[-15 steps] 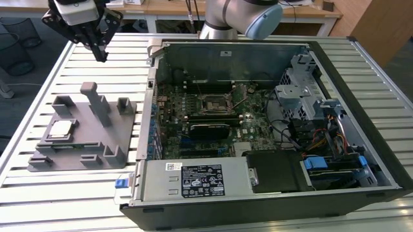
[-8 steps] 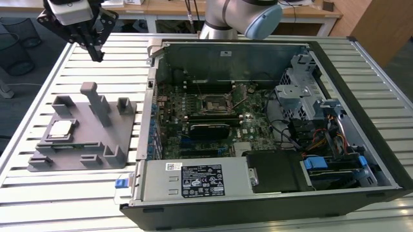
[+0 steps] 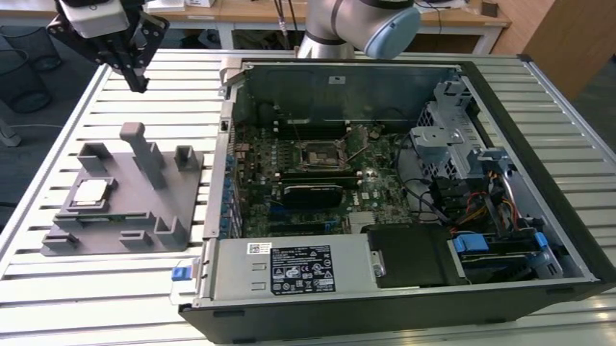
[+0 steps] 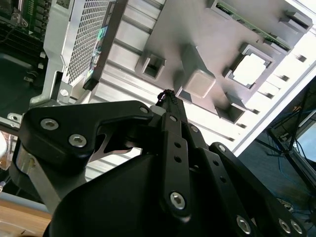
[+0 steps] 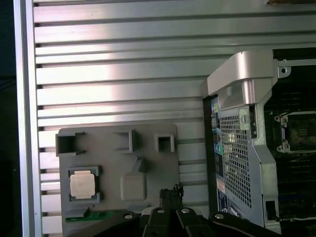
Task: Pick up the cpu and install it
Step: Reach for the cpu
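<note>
Our black gripper [image 3: 140,83], pincer pressed together on nothing, hangs at twelve o'clock of the grey plastic fixture [image 3: 135,216] in the exterior view, where the small silvery square cpu [image 3: 91,191] lies untouched in its recess, so we judge pick-up and installation both undone.

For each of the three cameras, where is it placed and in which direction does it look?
Exterior view: off the arm, high, looking down at the slatted table, open computer case and grey fixture; shows the arm and gripper.
First wrist view: on the wrist, looking down past the gripper onto fixture, cpu and case wall.
Second wrist view: on the wrist, looking slantwise along the gripper's black links at the fixture.
Shared: all three show the cpu lying in the fixture.
</note>
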{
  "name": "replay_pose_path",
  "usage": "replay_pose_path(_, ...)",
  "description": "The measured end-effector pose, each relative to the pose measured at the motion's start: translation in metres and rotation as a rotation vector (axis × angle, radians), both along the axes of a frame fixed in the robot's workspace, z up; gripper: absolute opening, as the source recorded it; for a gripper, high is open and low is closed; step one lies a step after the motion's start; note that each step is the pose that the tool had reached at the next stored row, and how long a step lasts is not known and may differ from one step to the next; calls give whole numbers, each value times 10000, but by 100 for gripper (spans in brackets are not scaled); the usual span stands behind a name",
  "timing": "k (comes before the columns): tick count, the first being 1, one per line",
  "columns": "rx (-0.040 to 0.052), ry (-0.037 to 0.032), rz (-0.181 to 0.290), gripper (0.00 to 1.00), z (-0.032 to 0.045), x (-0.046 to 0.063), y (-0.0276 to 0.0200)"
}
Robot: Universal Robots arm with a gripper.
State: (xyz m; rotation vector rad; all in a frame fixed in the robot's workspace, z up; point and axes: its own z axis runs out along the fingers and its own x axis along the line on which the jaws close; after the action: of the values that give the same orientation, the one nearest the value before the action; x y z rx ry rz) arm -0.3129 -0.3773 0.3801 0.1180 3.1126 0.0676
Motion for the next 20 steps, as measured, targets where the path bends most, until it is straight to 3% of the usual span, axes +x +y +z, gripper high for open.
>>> replay_pose_path(20, 0, 0, 0, 11, -12, -207, 7)
